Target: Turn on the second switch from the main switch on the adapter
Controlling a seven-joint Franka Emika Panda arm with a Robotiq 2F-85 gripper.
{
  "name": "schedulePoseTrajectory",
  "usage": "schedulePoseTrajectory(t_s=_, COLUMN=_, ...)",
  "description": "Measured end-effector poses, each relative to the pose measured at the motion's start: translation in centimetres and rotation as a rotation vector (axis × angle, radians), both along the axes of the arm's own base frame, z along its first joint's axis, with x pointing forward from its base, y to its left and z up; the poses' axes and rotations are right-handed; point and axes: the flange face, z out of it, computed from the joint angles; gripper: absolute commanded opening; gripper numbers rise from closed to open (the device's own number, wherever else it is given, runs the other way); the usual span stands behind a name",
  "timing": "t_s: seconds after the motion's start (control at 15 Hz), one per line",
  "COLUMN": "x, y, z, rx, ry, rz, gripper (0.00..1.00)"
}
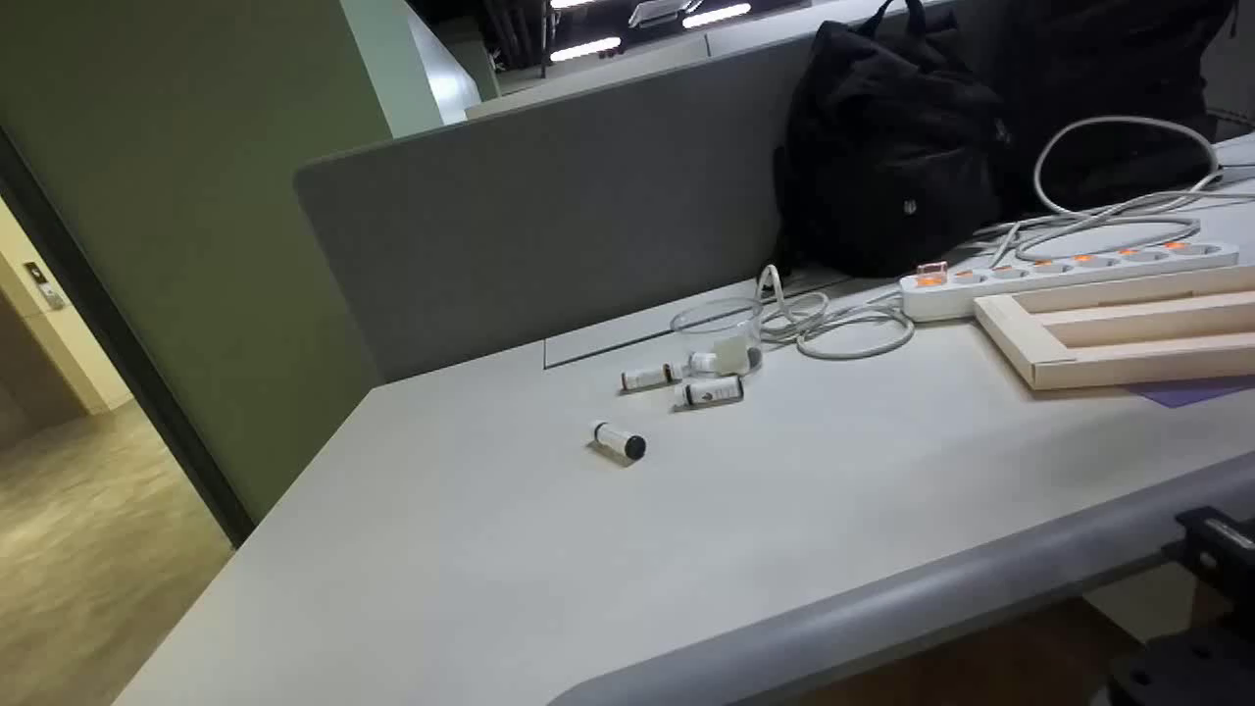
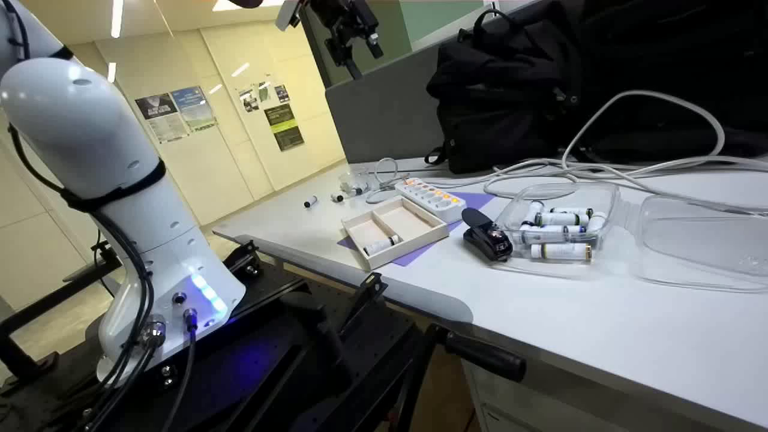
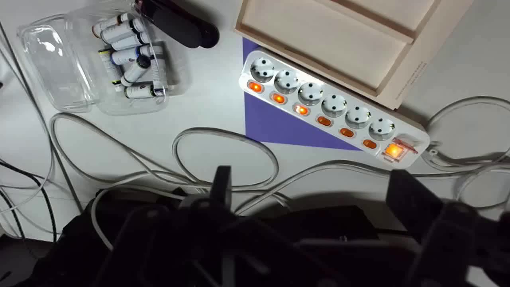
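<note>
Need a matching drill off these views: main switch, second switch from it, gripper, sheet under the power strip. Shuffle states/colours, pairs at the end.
1. main switch
2. second switch from the main one
3. gripper
4. flat sheet under the power strip

A. unlit
B. purple
C. lit, glowing orange
D. open, empty

Pairs: 1-C, 2-A, 3-D, 4-B

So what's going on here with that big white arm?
The robot arm holds its gripper open and empty above the desk. It seems meant to press a switch on the white adapter. The main switch and the three farthest switches glow; the second switch from the main looks unlit.
</note>
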Motion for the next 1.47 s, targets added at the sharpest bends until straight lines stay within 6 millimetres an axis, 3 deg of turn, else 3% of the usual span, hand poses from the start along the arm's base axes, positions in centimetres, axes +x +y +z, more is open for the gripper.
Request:
schedulePoseTrajectory(t_s=0.8, x=0.1, y=0.0, z=0.0, rx=0.007, ry=-0.006, rz=-0.001, gripper=1.00)
schedulePoseTrajectory(t_s=1.0, x=1.7, y=-0.6, z=0.1, rx=0.110, ry=-0.117, rz=-0.049, gripper=1.00)
schedulePoseTrajectory(t_s=1.2, x=5.0, y=-1.9, z=-1.2, rx=0.240, ry=-0.213, rz=-0.136, gripper=1.00)
schedulePoseTrajectory(t_s=1.27, x=6.4, y=-2.2, z=-2.1, rx=0.269, ry=-0.230, rz=-0.148, gripper=0.75)
schedulePoseTrajectory(t_s=1.33, x=7.7, y=-2.5, z=-3.1, rx=0.294, ry=-0.236, rz=-0.155, gripper=0.74)
schedulePoseTrajectory(t_s=1.47, x=10.4, y=-2.6, z=-5.8, rx=0.359, ry=-0.210, rz=-0.149, gripper=0.60)
